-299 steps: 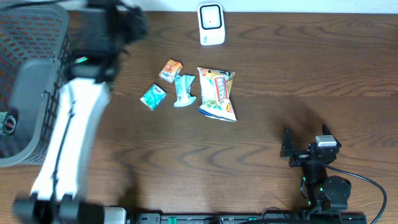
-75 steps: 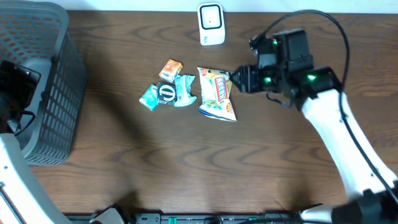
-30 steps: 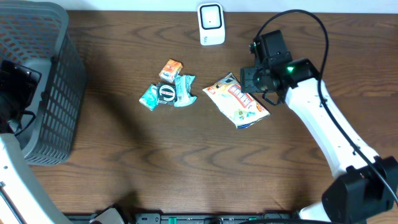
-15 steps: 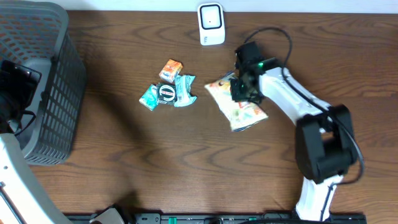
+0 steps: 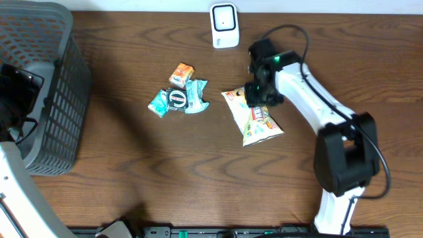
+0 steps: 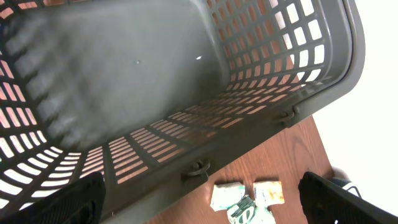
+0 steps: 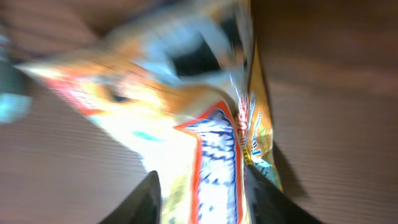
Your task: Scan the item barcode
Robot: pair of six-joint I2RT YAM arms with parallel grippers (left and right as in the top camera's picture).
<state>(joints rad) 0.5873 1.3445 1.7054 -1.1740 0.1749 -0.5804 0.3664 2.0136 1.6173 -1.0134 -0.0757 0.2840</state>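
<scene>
— Where do we stand on the scan?

— We judge we're at the pick-up. Our right claw [image 5: 256, 91] sits over the upper end of the snack bag [image 5: 258, 121]. The bag lies on the table [image 5: 198, 178], below and a little right of the scanner [image 5: 225, 25] and well apart from it.

— Do we actually have the bag?

— It looks so. In the right wrist view the fingers [image 7: 148, 199] stand fairly narrow with the wrapper running between them, so we read it as a pinch on the bag. That view is blurred, though, so we can't vouch for how firm the hold is.

— And our other arm?

— Our left claw [image 6: 199, 186] hangs wide and holds nothing. It is up over the basket [image 5: 66, 99] at the left edge, with the small packets [image 5: 177, 94] just past the basket wall.

— What does the next move ask of us?

— We'd lift the bag off the table and carry it up toward the scanner's face. We can't see a barcode in any view, so we'd probably need to turn the bag until the code faces the window. The wrapper is limp and glossy, so it could sag or slip if we swing it fast.
</scene>
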